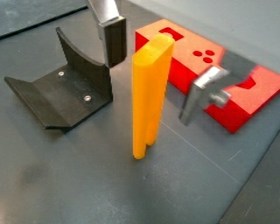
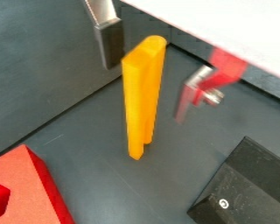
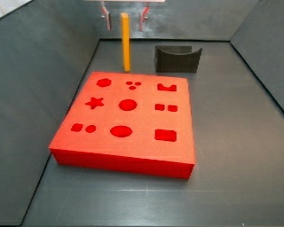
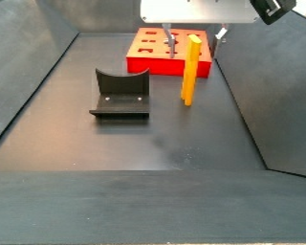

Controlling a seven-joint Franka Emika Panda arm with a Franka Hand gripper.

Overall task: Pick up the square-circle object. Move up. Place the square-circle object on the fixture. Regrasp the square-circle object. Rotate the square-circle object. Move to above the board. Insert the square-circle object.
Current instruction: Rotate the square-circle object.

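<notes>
The square-circle object is a slim yellow-orange peg standing upright on the dark floor, seen in both wrist views and both side views. My gripper is open and straddles the peg's upper half, with one finger on each side and a gap to each. The fingers do not touch the peg. The fixture stands beside the peg. The red board with shaped holes lies on the other side.
Dark sloping walls enclose the floor on the sides. The fixture and the board each sit a short way from the standing peg.
</notes>
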